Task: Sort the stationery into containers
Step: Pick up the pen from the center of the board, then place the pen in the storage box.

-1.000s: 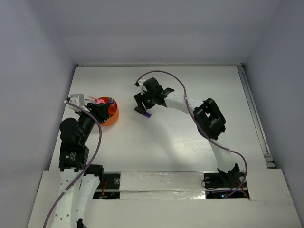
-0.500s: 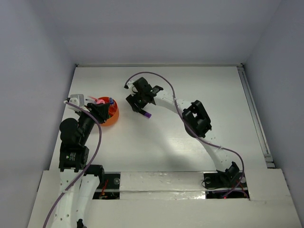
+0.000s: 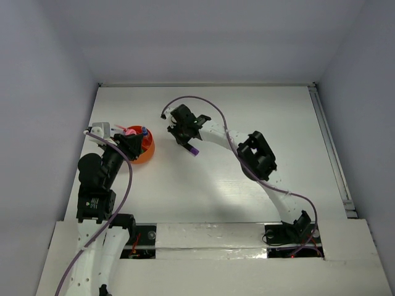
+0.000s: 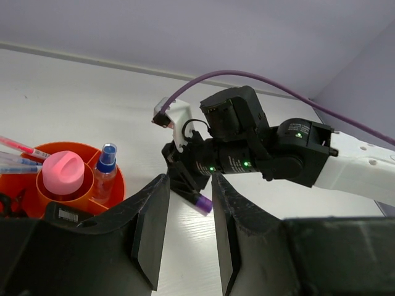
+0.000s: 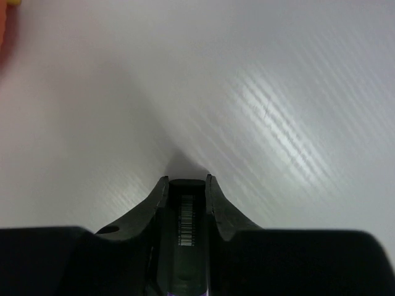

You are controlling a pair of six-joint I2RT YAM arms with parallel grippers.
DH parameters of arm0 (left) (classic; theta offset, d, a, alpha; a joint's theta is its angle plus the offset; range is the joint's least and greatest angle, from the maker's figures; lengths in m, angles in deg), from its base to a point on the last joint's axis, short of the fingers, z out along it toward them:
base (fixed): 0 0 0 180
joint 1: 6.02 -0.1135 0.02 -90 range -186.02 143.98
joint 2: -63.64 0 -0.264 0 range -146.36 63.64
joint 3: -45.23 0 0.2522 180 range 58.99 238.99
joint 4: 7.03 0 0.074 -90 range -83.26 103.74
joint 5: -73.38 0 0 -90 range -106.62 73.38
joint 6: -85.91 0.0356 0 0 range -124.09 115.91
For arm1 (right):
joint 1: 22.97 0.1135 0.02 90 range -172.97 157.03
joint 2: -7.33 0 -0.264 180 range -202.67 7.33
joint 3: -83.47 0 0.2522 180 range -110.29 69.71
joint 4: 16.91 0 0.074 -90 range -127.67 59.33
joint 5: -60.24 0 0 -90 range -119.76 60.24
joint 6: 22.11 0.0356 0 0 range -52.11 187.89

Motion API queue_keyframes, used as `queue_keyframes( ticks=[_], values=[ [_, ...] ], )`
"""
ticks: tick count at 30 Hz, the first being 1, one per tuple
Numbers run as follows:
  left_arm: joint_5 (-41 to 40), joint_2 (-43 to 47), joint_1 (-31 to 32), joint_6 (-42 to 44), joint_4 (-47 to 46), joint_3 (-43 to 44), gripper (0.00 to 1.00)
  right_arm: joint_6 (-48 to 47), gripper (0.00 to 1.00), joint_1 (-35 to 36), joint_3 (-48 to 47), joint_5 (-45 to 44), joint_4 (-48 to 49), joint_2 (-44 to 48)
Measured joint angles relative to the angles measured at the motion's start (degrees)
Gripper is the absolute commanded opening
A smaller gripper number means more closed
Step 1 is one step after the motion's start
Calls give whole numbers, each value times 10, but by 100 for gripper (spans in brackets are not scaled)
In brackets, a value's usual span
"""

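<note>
Two arms crowd the overhead view's upper left: the left gripper [image 3: 131, 143] hangs at the orange holder [image 3: 148, 152], where the right gripper [image 3: 184, 139] must bring its purple highlighter [image 3: 194, 150], risking a bump. Left wrist view: its fingers [image 4: 148, 228] stand apart, empty. Right wrist view, bottom centre: jaws clamp the highlighter's barrel, which could swivel.

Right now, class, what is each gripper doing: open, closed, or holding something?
Left gripper: open, holding nothing.
Right gripper: closed on the purple highlighter.
</note>
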Motion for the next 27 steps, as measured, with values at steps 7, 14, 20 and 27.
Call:
queue_keyframes(
  ticks=[7, 14, 20, 27],
  values=[
    [0, -1, 0, 0, 0, 0, 30, 51, 0, 0, 217, 78, 134, 151],
    [-1, -5, 0, 0, 0, 0, 30, 175, 0, 2, 315, 240, 460, 302],
    [-5, -5, 0, 0, 1, 0, 30, 322, 0, 13, 302, 307, 768, 245],
    [-12, -5, 0, 2, 5, 1, 31, 445, 0, 26, 231, 325, 895, 76]
  ],
)
